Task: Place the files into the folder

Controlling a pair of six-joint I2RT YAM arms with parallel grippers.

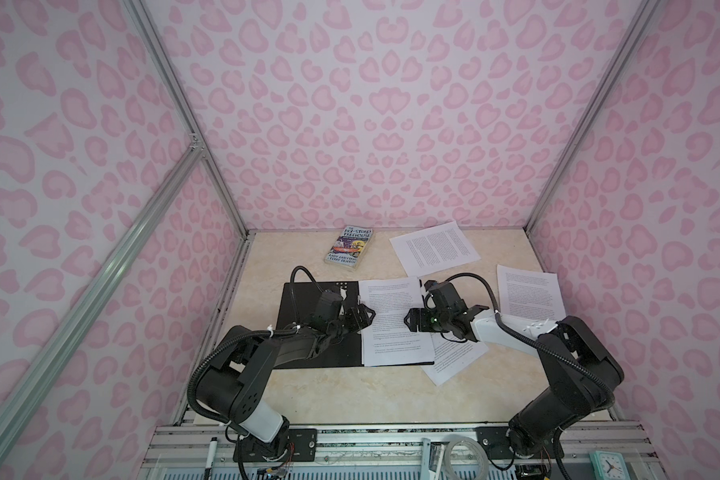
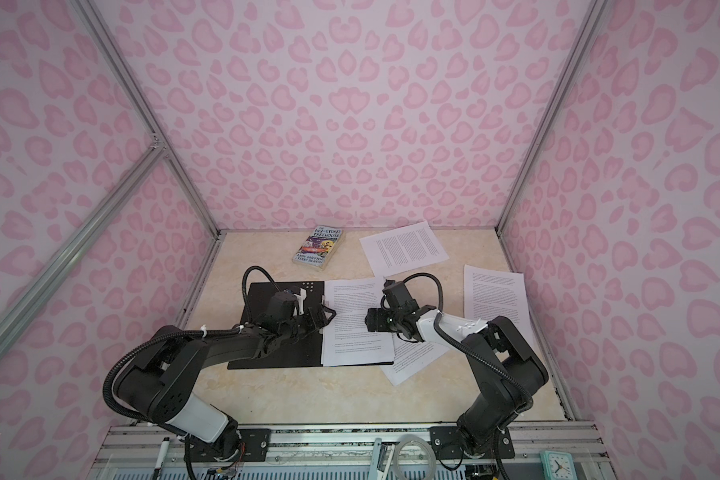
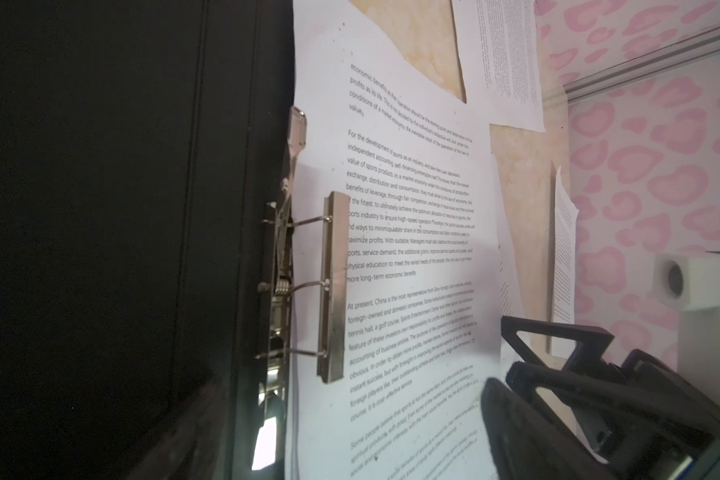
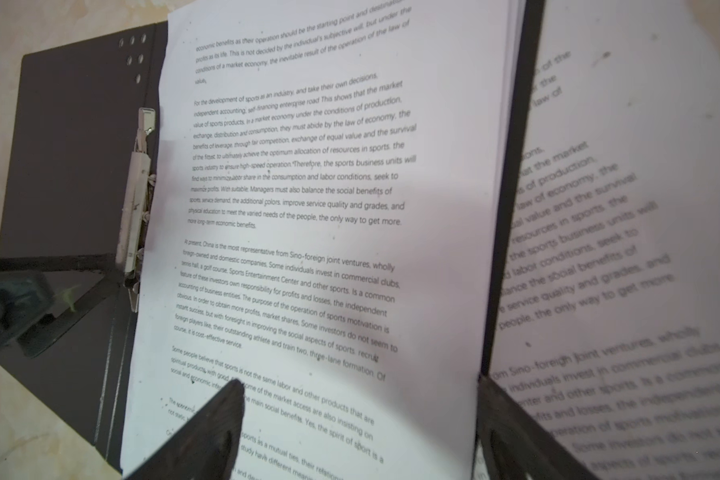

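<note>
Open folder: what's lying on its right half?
A stack of printed sheets covers the right half of the folder, their edge at the metal spine clip. The black inside beneath them is hidden; sheet count unclear.

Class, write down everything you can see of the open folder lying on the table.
The folder lies open and flat on the beige table. It is black inside, thin and card-like. Small pale dots mark its far edge near the spine. A metal clip sits on the spine, its bar reaching over a stack of printed sheets that covers the right half. Its outside is hidden.
</note>
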